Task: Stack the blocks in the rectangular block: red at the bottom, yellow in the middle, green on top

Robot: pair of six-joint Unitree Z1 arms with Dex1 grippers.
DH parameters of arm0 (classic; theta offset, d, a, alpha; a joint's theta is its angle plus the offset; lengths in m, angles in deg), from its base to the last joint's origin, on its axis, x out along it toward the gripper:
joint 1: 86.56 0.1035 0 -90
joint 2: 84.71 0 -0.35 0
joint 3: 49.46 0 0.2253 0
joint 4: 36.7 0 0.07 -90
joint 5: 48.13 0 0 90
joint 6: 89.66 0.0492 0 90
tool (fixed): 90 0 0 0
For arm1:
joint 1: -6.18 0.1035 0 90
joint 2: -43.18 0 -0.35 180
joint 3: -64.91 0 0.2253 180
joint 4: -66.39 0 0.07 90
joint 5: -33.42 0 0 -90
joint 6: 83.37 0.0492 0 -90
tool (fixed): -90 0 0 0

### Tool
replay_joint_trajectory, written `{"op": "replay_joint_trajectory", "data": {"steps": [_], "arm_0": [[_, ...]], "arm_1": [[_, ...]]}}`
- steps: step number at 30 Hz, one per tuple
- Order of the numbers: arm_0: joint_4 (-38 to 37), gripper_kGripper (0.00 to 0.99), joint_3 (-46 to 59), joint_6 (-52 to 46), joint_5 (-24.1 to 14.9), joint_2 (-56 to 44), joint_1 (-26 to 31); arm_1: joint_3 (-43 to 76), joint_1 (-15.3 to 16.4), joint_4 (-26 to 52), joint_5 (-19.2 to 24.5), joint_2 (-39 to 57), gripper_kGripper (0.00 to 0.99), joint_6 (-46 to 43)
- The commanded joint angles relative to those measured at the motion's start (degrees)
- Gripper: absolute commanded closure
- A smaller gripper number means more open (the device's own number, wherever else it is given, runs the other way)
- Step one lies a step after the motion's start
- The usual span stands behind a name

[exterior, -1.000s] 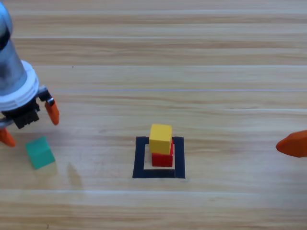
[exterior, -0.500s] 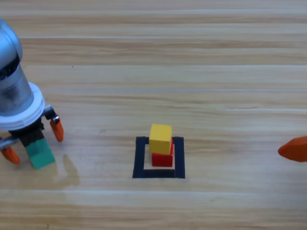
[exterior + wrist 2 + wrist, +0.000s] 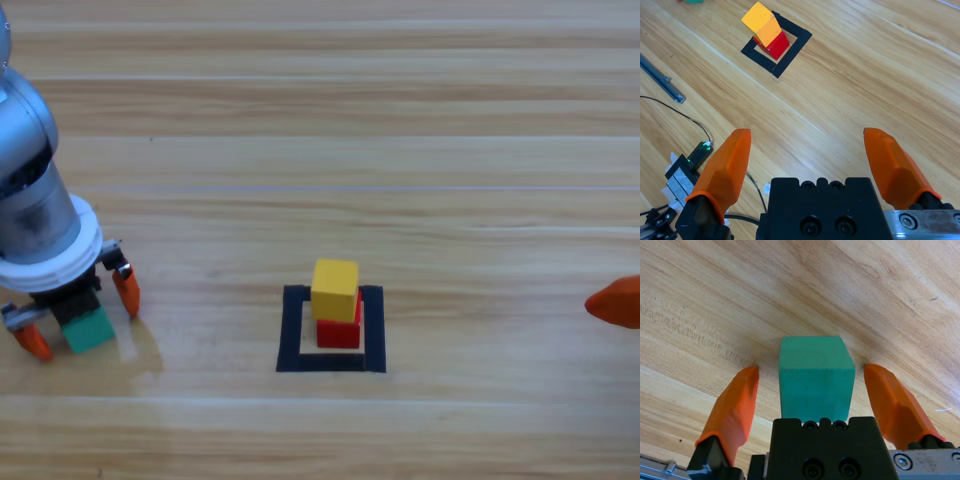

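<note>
Inside the rectangular block (image 3: 292, 330) of black tape, the yellow cube (image 3: 335, 290) sits on the red cube (image 3: 339, 331). At the table's left the green cube (image 3: 88, 329) lies on the wood. My left gripper (image 3: 82, 313) is down over it, open, one orange jaw on each side with gaps. In the left wrist view the green cube (image 3: 815, 376) sits between the jaws of the gripper (image 3: 812, 382), untouched. My right gripper (image 3: 807, 147) waits open at the right edge, an orange tip (image 3: 618, 302) showing; its view shows the yellow cube (image 3: 761, 22), the red cube (image 3: 776, 44) and the taped outline (image 3: 797, 46) far off.
In the right wrist view, on the table at the left, lie a metal rail (image 3: 662, 78), a thin black cable (image 3: 682, 115) and a small circuit board (image 3: 687, 165).
My left arm has come down and toward the table's front until its open jaws straddle the green cube. The right gripper has drawn slightly farther toward the right edge.
</note>
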Motion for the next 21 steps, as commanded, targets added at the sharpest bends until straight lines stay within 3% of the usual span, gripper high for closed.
{"op": "replay_joint_trajectory", "data": {"steps": [1, 7, 16, 21], "arm_0": [[-1.9, 0.157, 0.6, 1.3, 0.6, 3.1, -0.5], [-3.2, 0.298, 0.6, 3.0, 0.9, 4.4, 0.0], [-1.6, 0.85, -2.5, 10.6, 0.3, 4.6, 1.8], [6.9, 0.876, -13.6, 21.7, -0.1, 4.2, 1.5]], "arm_1": [[1.9, -1.3, 1.1, 1.1, 1.4, 0.0, 0.2], [2.0, -1.3, 1.1, 1.1, 0.9, 0.0, 0.2], [2.0, -1.2, 1.1, 1.2, 0.6, 0.0, 0.2], [1.9, -1.2, 1.1, 1.4, 0.6, 0.0, 0.3]]}}
